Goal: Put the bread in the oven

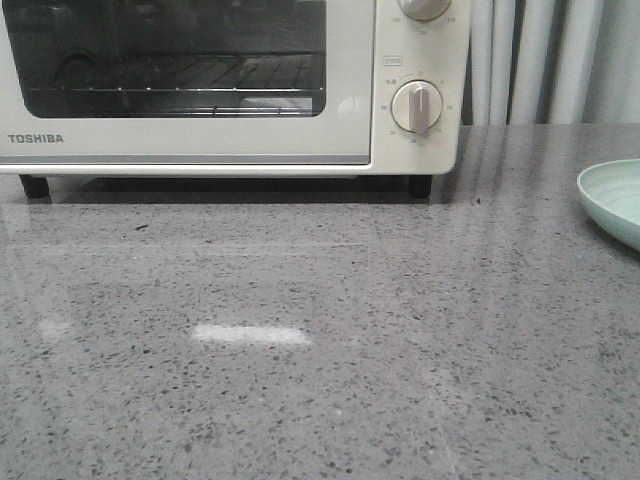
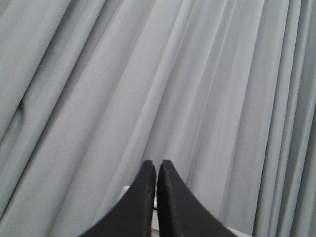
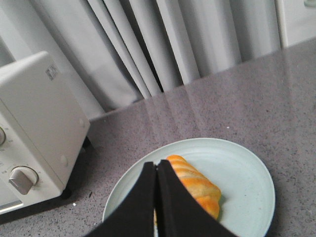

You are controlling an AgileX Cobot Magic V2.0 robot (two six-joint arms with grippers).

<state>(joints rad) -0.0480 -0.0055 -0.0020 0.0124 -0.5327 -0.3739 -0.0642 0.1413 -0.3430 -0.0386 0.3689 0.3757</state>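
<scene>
Both sets of jaws are pressed shut on nothing. The right gripper [image 3: 157,165] hangs over a pale green plate [image 3: 247,173], the bread [image 3: 195,185] lying on it just beyond the jaws. The left gripper [image 2: 156,165] faces grey curtains [image 2: 148,74]. The oven [image 1: 230,90] door reads TOSHIBA.

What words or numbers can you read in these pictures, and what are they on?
"TOSHIBA": dark letters on the bottom left of the oven door.
Numbers around the lower dial: too small and blurred to read.
Small label above that dial: too blurred to read.
Grey sticker on the oven's side, in the right wrist view: too small to read.
Nothing is written on the plate, the bread or the curtain.
</scene>
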